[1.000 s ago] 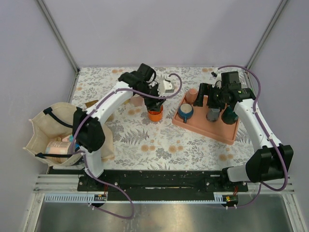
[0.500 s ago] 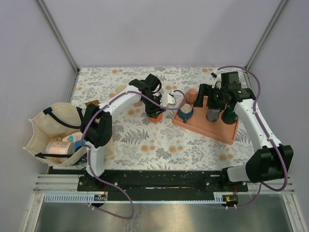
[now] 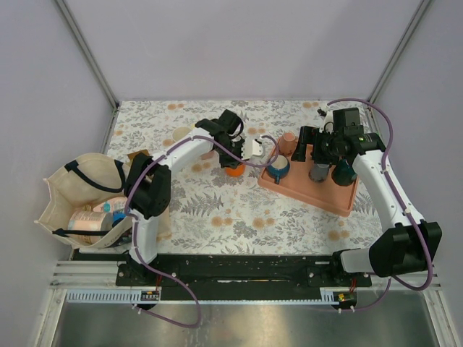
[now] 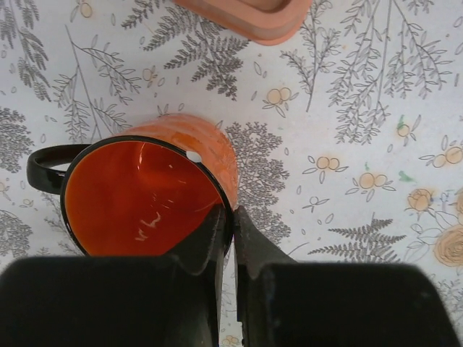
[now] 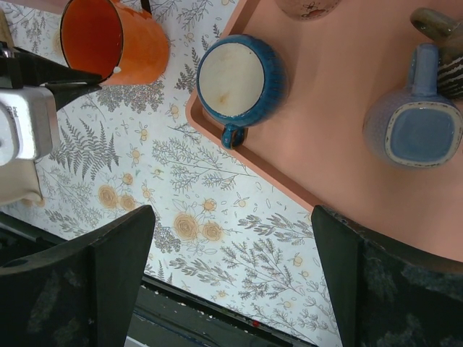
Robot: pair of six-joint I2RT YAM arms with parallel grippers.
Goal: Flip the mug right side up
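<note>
Left pincer (image 4: 231, 217) clamps orange mug (image 4: 145, 191) rim — tray (image 4: 249, 16) edge near.

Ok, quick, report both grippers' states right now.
Left gripper: closed, pinching the orange mug by its rim.
Right gripper: open, holding nothing.

My left fingers (image 4: 195, 289) covered the near rim of the orange mug (image 4: 145, 188), and the tray (image 4: 246, 18) ran off that view's top edge. From my right wrist, the pink cup (image 5: 307, 6) and a dark object (image 5: 448, 72) were cropped, and my right fingers (image 5: 108, 267) were blurred. From above, my left gripper (image 3: 234, 159) hid most of the mug.
</note>
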